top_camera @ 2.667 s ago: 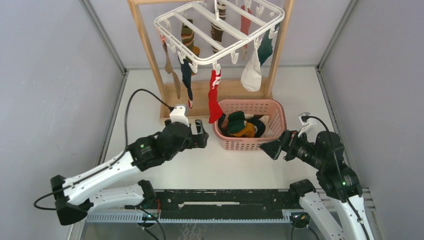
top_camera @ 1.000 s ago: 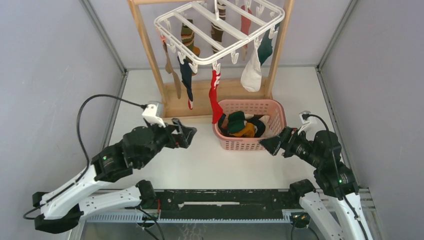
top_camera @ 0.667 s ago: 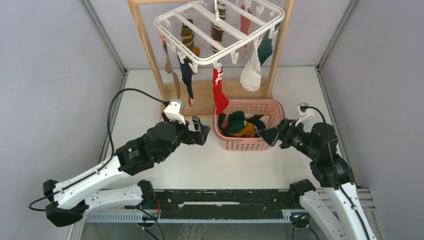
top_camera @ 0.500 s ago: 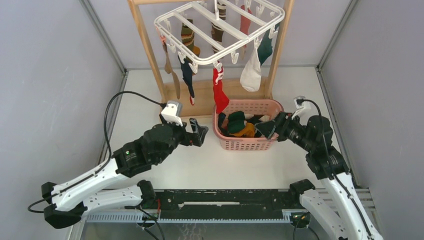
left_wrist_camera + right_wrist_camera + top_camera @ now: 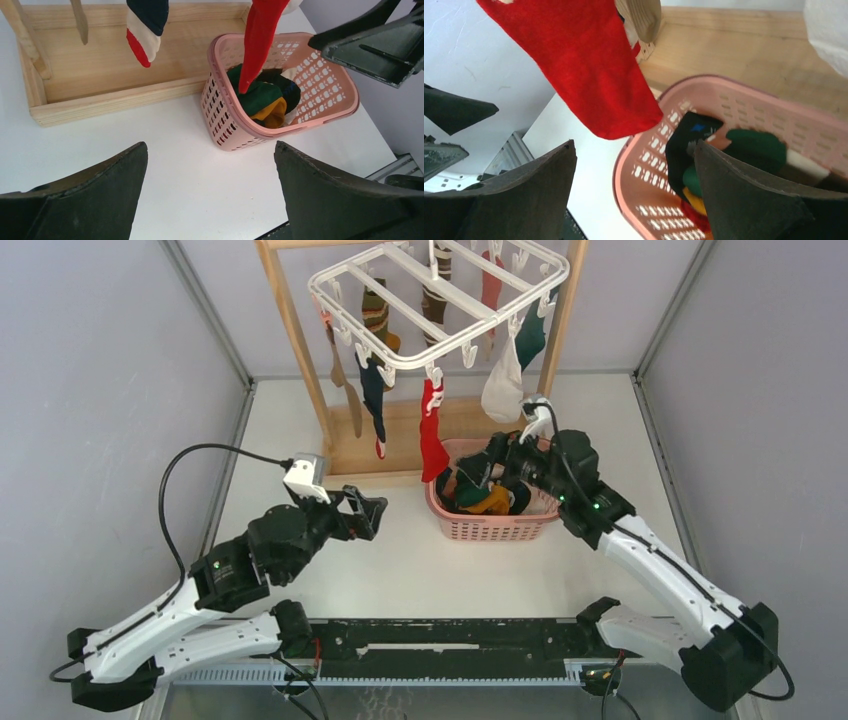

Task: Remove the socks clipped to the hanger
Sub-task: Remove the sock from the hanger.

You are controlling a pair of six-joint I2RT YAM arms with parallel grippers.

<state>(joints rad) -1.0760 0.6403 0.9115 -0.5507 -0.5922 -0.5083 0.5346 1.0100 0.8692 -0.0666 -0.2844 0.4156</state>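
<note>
nearest, in the lower left of the overhead view, the left gripper hovers over the bare white counter. its jaws are spread wide and hold nothing, and it looks parked clear of the work. right of centre sits the pink basket with loose socks inside, probably set under the rack to catch what comes off. over its far rim the right gripper faces left, jaws also wide apart and empty. it seems lined up on the red sock, whose toe dangles by the basket's left rim. at top centre the remaining socks hang clipped round the white hanger, which is slung from the wooden stand. no brand, label or writing is legible.
</note>
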